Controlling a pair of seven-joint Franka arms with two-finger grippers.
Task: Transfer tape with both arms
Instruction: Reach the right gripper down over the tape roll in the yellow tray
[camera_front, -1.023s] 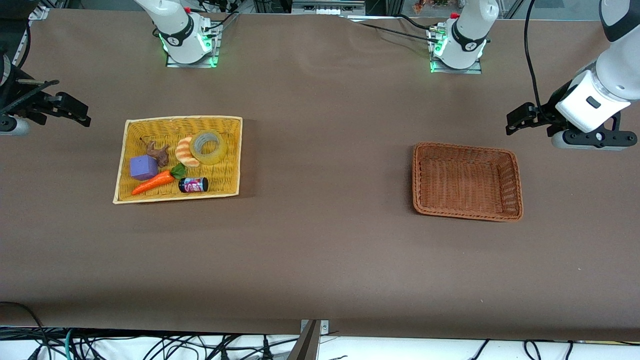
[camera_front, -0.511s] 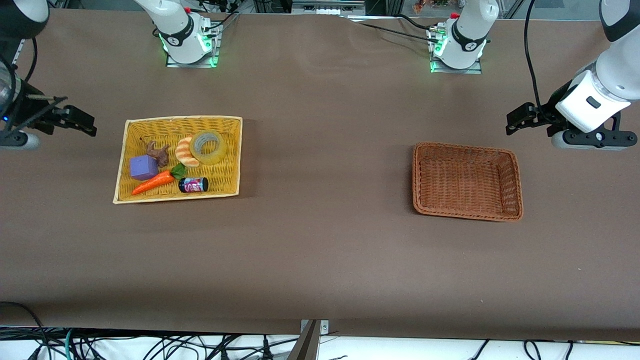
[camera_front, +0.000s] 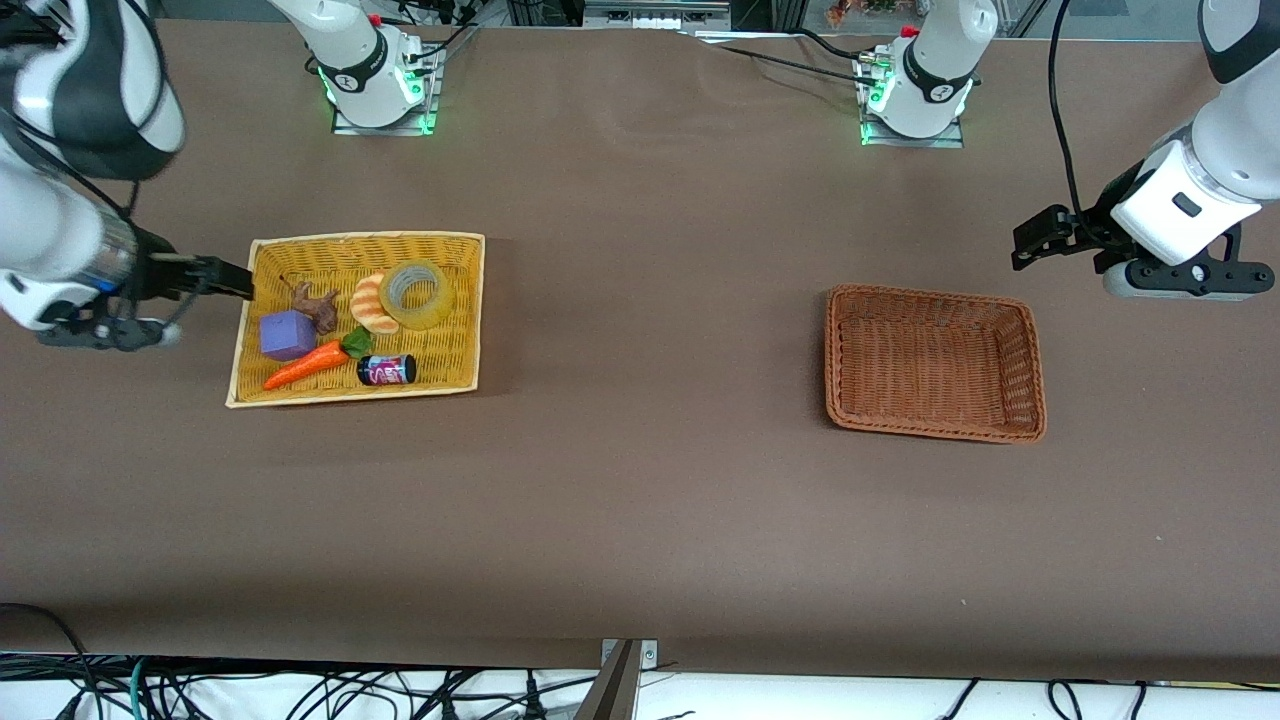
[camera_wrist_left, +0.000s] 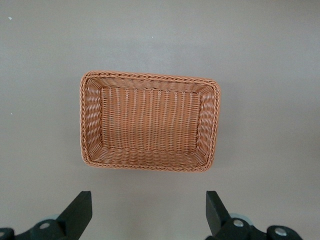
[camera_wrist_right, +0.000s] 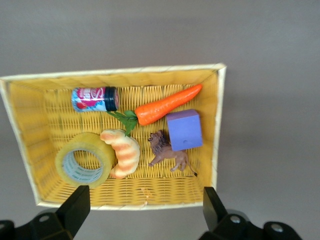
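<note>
The tape (camera_front: 417, 293), a yellowish roll with a grey core, lies in the yellow woven tray (camera_front: 350, 238) beside an orange-striped croissant toy (camera_front: 372, 303). In the right wrist view the tape (camera_wrist_right: 84, 166) lies in the tray (camera_wrist_right: 125, 71). My right gripper (camera_front: 225, 279) is open and empty in the air at the tray's edge toward the right arm's end of the table. In its own view the right gripper (camera_wrist_right: 145, 207) frames the tray's rim. My left gripper (camera_front: 1030, 243) is open and empty, up near the left arm's end. In its own view the left gripper (camera_wrist_left: 147, 207) looks down on the basket.
The tray also holds a purple cube (camera_front: 287, 334), a toy carrot (camera_front: 305, 366), a brown lion figure (camera_front: 318, 306) and a small can (camera_front: 387, 370). An empty brown wicker basket (camera_front: 930, 295) stands toward the left arm's end and shows in the left wrist view (camera_wrist_left: 150, 76).
My right arm has swung in from the table's end, bringing its gripper to the tray's edge. The left arm has not moved.
</note>
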